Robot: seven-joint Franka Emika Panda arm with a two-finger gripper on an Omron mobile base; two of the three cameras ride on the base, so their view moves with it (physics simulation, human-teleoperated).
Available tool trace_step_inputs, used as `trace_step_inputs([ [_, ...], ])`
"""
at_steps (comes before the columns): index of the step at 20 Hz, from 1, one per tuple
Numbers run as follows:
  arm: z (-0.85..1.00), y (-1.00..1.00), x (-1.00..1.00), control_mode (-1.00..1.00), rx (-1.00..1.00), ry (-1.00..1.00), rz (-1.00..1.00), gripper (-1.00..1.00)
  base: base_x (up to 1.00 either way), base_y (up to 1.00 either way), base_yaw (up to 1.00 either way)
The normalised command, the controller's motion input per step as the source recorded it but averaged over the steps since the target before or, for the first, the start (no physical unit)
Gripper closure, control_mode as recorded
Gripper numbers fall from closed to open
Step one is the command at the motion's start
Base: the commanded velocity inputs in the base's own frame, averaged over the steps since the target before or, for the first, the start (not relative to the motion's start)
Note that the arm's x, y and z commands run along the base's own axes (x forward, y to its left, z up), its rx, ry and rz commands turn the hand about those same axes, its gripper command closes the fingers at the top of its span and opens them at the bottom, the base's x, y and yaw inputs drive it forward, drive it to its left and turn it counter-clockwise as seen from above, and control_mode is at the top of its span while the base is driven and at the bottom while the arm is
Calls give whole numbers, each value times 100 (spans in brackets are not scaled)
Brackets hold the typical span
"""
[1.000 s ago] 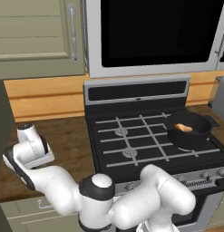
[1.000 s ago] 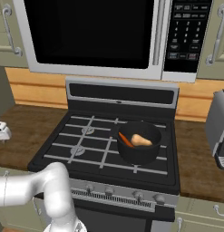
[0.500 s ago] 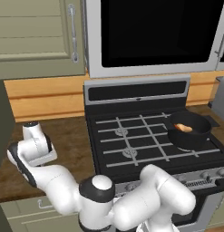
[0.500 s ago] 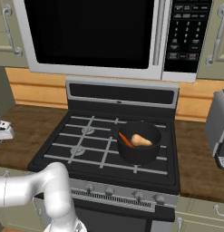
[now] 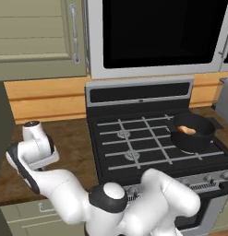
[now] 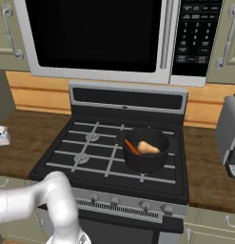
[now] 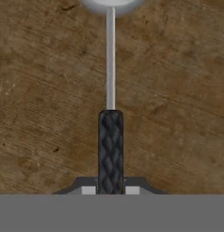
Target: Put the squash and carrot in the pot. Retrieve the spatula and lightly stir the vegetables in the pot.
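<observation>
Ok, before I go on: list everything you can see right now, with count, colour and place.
pot: one, black, on the stove's front right burner.
squash: one, tan, lying inside the pot.
carrot: one, orange-red, inside the pot, beside the squash.
spatula: one, black textured handle and thin silver shaft, held in the gripper just above the counter; head mostly past the top edge of the hand view.
stove: one, black with grey grates, centre of both base views.
microwave: one, silver with dark door, above the stove.
counter: brown wood, either side of the stove.
cabinets: grey-green, upper left.
toaster: one, grey, on the right counter.
tool: one, dark fingertips either side of the spatula handle's end, low over the left counter.
</observation>
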Motion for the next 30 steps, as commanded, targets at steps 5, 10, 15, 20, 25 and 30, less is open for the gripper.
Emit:
trace_step_inputs([
  [5, 99, -49, -100, -100, -3, 0, 1, 100, 0, 0, 0],
  [10, 86, -74, -97, -100, 0, 0, 0, 100, 0, 0, 0],
  [15, 67, -99, -68, -100, 2, 0, -4, 100, 0, 0, 0],
  [20, 48, -100, -54, -100, 7, 2, -11, 100, 0, 0, 0],
  [25, 16, -100, -47, -100, 17, 15, -26, 100, 0, 0, 0],
  [30, 25, -100, -36, -100, 21, 15, -30, 100, 0, 0, 0],
])
